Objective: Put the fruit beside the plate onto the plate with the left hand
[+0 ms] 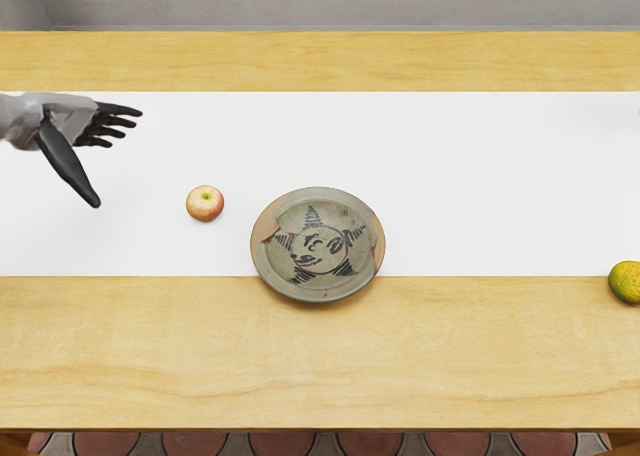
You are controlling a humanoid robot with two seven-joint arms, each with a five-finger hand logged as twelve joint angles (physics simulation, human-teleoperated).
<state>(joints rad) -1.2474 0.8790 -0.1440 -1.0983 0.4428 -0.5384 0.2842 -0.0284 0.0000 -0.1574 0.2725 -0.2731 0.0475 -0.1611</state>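
A small red-and-yellow apple (204, 203) sits on the white runner, just left of the plate and apart from it. The plate (268, 266) is a grey-green ceramic dish with a dark sun-face drawing, and nothing lies on it. My left hand (93, 144) comes in from the left edge, above and to the left of the apple. Its dark fingers are spread, the thumb points down toward the table, and it holds nothing. The right arm does not show.
A green-orange citrus fruit (626, 281) lies at the right edge on the wooden table (320, 356). The white runner (450, 156) crosses the table's middle. A grey wall stands behind the far edge.
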